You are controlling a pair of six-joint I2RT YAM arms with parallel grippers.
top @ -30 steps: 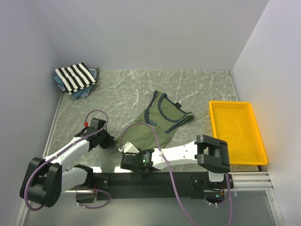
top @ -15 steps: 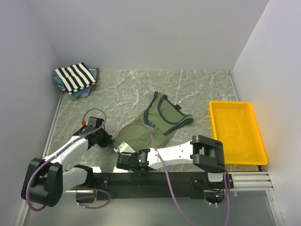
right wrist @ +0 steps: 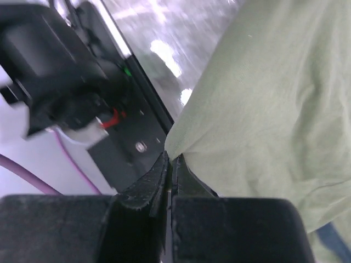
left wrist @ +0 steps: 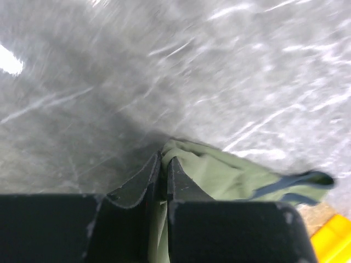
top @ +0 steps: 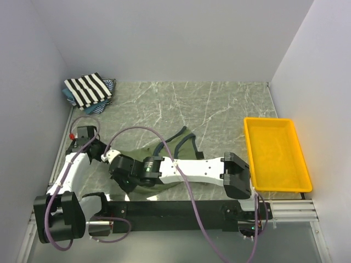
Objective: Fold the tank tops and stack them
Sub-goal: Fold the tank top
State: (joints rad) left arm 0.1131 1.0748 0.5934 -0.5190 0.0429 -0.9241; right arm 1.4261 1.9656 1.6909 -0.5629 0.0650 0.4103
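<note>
The olive green tank top (top: 184, 148) with navy trim lies stretched across the near middle of the table. My left gripper (top: 102, 155) is shut on its left corner; in the left wrist view the left gripper (left wrist: 164, 160) pinches olive cloth (left wrist: 230, 175). My right gripper (top: 122, 176) reaches far left and is shut on the near hem; in the right wrist view the right gripper (right wrist: 171, 160) clamps the edge of the olive cloth (right wrist: 274, 98). A black-and-white striped tank top (top: 88, 90) lies folded on blue patterned ones (top: 107, 104) in the far left corner.
A yellow plastic tray (top: 277, 153) stands at the right edge of the table; its corner (left wrist: 335, 241) shows in the left wrist view. White walls close in the table on three sides. The black base rail (top: 181, 208) runs along the near edge.
The right gripper has shut on the olive top's near hem. Both grippers have swung left, dragging the olive top leftward and bunching it.
</note>
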